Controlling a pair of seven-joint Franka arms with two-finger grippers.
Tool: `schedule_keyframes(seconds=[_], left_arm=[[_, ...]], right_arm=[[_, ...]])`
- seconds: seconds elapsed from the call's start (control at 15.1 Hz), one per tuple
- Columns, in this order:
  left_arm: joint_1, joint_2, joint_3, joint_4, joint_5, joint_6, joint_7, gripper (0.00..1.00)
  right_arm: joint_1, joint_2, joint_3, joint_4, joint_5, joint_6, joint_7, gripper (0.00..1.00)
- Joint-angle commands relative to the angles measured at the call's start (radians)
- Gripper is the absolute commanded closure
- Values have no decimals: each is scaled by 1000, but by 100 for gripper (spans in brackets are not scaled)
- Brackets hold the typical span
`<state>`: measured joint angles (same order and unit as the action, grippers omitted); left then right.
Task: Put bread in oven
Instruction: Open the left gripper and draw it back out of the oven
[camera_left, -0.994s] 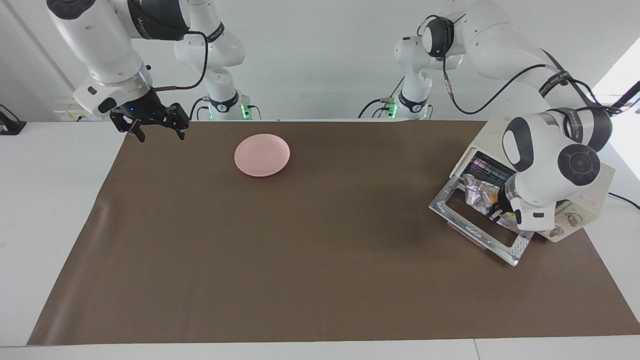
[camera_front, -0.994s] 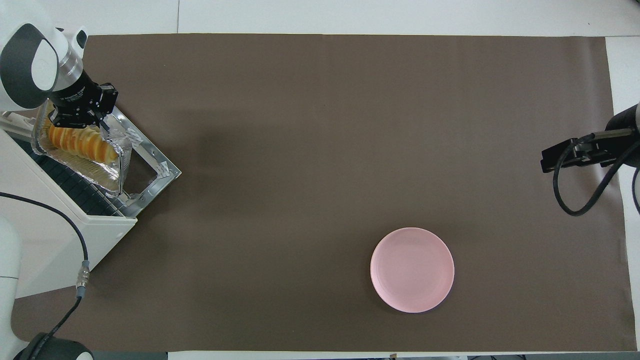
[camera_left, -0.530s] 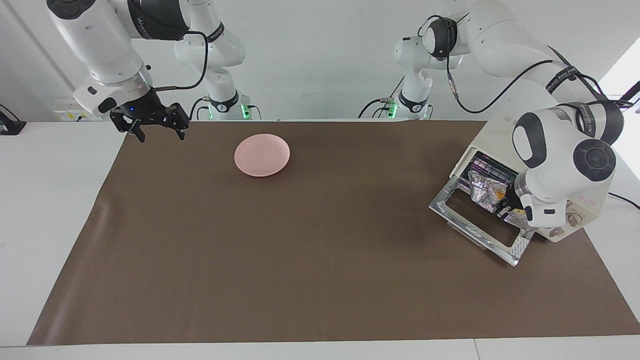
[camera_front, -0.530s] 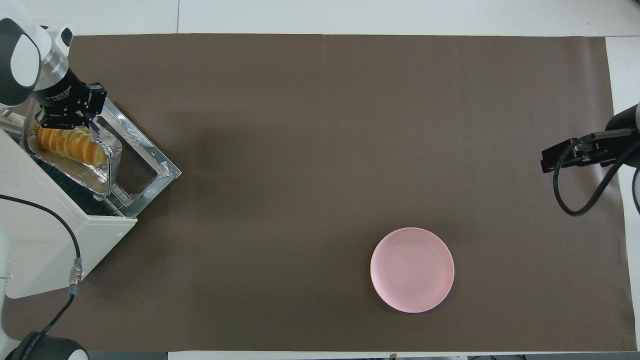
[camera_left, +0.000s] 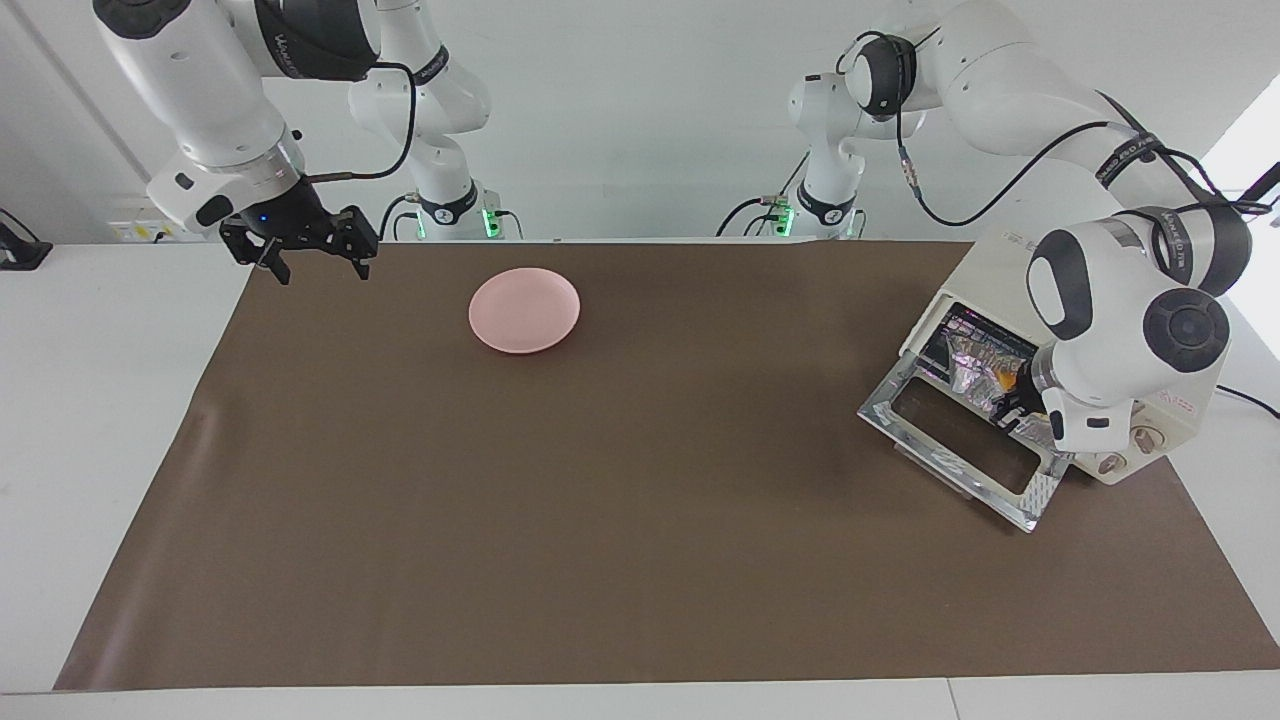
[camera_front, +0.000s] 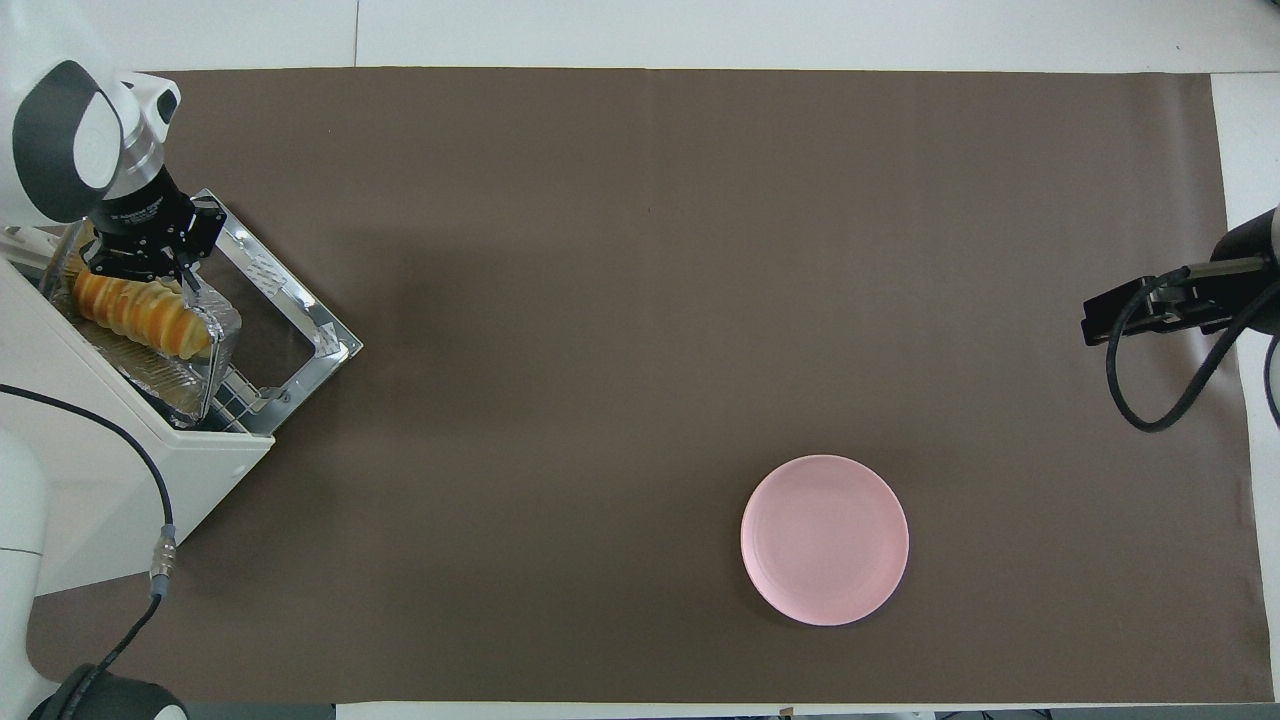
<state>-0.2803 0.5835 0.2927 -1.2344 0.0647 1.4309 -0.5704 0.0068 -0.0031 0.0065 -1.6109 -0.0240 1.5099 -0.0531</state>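
The bread, a ridged golden loaf, lies in a silver foil tray that rests partly inside the cream-white oven at the left arm's end of the table. The oven's glass door hangs open and flat. My left gripper is shut on the tray's rim, at the oven's mouth above the door. In the facing view the left arm's wrist hides most of the tray and bread. My right gripper waits open, up over the mat's edge at the right arm's end.
A bare pink plate sits on the brown mat, toward the right arm's end and near the robots. The oven's two knobs face away from the robots, beside the door. A black cable runs over the oven's top.
The left gripper has carried the foil tray with the bread from above the open door deeper into the oven's mouth. The right arm has not moved.
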Motion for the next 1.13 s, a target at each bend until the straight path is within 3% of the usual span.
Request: schedule_keyframes(seconds=[0.0, 0.2, 0.6, 1.06], left_arm=[[-34, -17, 9, -66, 49, -4, 76, 100], [-55, -17, 8, -105, 116, -6, 93, 100], [-43, -45, 9, -178, 122, 37, 112, 100], [-7, -48, 11, -185, 136, 45, 110, 100]], right_arm=[[-13, -15, 7, -10, 12, -11, -24, 0], [-11, -15, 7, -10, 12, -11, -24, 0], [-13, -15, 7, -10, 12, -11, -24, 0], [-13, -15, 7, -10, 12, -11, -24, 0]])
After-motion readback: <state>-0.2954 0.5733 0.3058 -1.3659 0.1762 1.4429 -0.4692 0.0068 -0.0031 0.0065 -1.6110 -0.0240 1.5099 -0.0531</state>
